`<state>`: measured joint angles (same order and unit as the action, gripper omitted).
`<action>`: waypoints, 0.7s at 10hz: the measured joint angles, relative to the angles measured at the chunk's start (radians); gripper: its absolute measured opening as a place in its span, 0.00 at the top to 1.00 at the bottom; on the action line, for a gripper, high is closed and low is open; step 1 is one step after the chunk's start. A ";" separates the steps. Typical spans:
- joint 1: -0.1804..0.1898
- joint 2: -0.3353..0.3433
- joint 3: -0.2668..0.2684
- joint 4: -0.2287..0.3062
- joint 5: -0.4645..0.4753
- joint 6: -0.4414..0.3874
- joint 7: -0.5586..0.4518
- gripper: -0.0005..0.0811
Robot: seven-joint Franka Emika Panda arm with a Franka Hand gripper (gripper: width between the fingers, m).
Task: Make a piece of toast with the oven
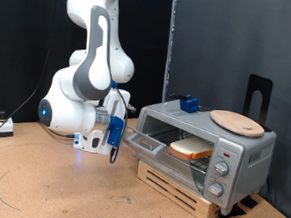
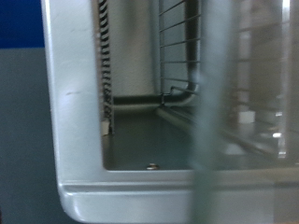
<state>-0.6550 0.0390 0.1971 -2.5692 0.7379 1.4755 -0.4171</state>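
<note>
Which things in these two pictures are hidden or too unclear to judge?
- Exterior view: gripper at the oven door edge; jaws too small to judge.
- Exterior view: piece of toast partly hidden by the oven frame.
- Wrist view: blurred close-up of the oven; toast not visible.

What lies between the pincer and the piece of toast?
In the exterior view, the oven's lowered glass door lies between the pincer and the piece of toast on the rack.

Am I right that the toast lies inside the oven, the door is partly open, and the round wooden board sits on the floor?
Not quite. The exterior view shows the round wooden board on top of the oven, not on the floor. The toast is inside, and the door is partly open.
</note>
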 joint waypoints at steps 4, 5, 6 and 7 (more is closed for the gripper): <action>0.014 -0.112 0.032 -0.100 0.039 -0.001 0.000 0.01; 0.016 -0.132 0.039 -0.119 0.048 -0.001 0.000 0.01; 0.018 -0.149 0.043 -0.133 0.058 -0.001 0.000 0.01; 0.018 -0.161 0.051 -0.144 0.066 0.000 0.000 0.01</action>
<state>-0.6366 -0.1216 0.2479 -2.7133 0.8038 1.4757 -0.4171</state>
